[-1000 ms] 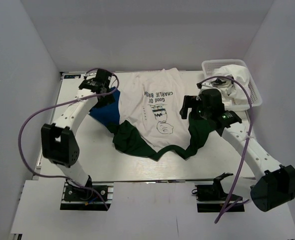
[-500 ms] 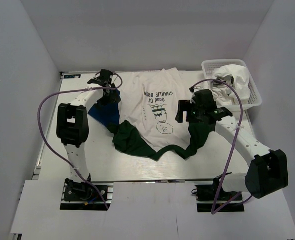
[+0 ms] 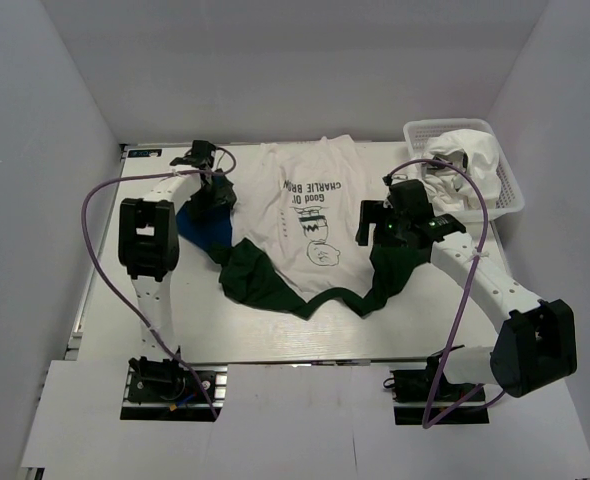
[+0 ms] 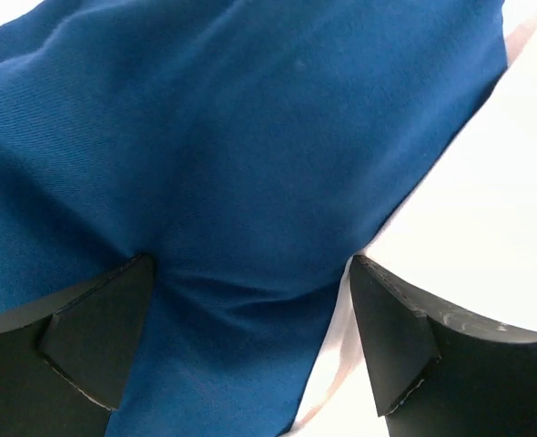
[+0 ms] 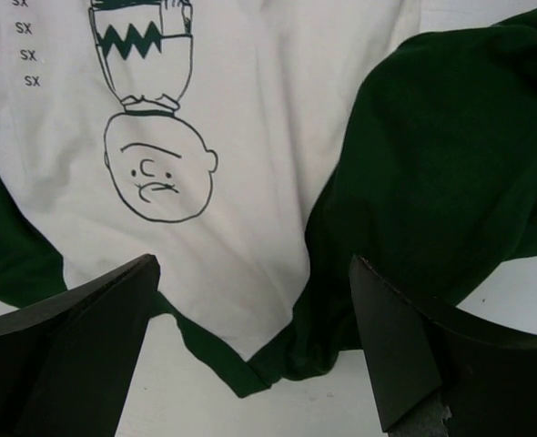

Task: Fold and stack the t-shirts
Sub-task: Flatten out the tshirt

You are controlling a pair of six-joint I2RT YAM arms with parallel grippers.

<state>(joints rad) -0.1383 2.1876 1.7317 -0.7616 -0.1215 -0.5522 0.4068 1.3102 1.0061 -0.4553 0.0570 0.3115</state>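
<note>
1. You have the white t-shirt with dark green sleeves and a black cartoon print [image 3: 310, 215] lying print-up in the middle of the pale table [image 3: 275, 340]. Its collar points toward the arm bases (so the lettering reads upside down from above). Both sleeves are bunched rather than flat.
2. The plain royal-blue t-shirt [image 3: 203, 222] sits at the white shirt's left edge. It is mostly covered by that shirt and by the left arm, and you see only a crumpled patch, so you cannot make out its outline.
3. Your left gripper [image 4: 250, 273] has its jaws spread wide, with both fingertips down on the blue fabric, which creases between them; it grips nothing. Blue cloth fills the left and middle of the wrist view (you cannot tell what the wide pale area at the right is).
4. Your right gripper [image 5: 253, 273] is also wide apart and empty, above the white shirt's collar between the cartoon face and a green sleeve. You cannot tell whether it touches the cloth.
5. A white plastic basket [image 3: 445, 125] in the far right corner holds crumpled white fabric [image 3: 465, 160]; you cannot tell what garment it is.
</note>
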